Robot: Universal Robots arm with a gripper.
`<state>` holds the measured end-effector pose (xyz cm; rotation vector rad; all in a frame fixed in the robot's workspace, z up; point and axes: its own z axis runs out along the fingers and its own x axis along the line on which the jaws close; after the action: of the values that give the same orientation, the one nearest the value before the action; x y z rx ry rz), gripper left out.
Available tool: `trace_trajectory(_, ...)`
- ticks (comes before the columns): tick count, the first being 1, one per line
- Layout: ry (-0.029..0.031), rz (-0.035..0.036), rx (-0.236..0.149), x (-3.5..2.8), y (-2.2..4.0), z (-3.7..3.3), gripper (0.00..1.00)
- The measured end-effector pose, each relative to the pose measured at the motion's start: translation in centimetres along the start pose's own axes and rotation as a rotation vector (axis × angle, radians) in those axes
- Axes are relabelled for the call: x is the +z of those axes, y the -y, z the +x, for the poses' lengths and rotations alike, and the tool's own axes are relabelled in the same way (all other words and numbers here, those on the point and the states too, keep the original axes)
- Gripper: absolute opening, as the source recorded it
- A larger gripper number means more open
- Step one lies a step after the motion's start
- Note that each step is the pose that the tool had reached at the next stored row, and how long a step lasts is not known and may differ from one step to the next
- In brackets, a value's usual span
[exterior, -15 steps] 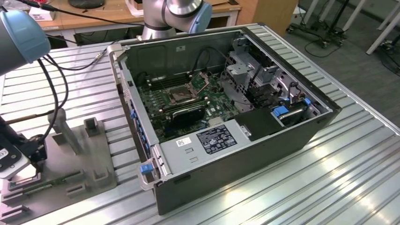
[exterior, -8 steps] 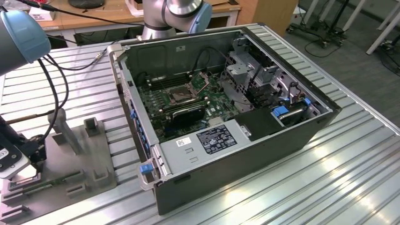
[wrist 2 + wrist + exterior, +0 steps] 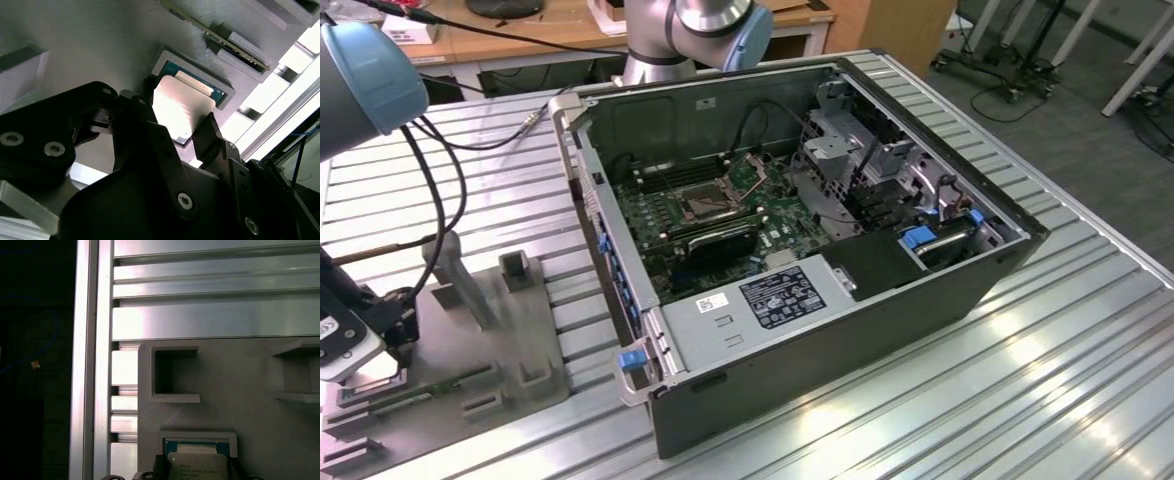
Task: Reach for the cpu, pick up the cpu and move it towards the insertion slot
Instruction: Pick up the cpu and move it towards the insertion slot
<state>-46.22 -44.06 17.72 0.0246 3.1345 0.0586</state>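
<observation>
The cpu is a pale, shiny square chip on a green base. It lies in a shallow framed pocket of the grey fixture plate, and the cpu sits in that same frame in the first wrist view. My gripper straddles it. One black finger lies against one edge and the other against the opposite edge, with no gap showing. In the exterior view my gripper hangs low over the plate at the exterior view's left. The insertion slot is a metal-framed socket on the green board inside the open computer case.
Upright grey blocks rise from the fixture plate beside my arm. A long thin board lies in a holder near the pocket. The black computer case fills the middle of the ribbed aluminium table. Black cables trail from the arm.
</observation>
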Motion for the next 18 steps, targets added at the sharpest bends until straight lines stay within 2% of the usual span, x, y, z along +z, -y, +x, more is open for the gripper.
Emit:
trace_trajectory(4,-0.0001,0.0,0.0,-0.14,-0.01,0.0,0.55)
trace_trajectory(9,0.0,0.0,0.0,-0.72,-0.03,0.0,0.55)
trace_trajectory(18,-0.0002,0.0001,0.0,-0.93,-0.03,0.0,0.55)
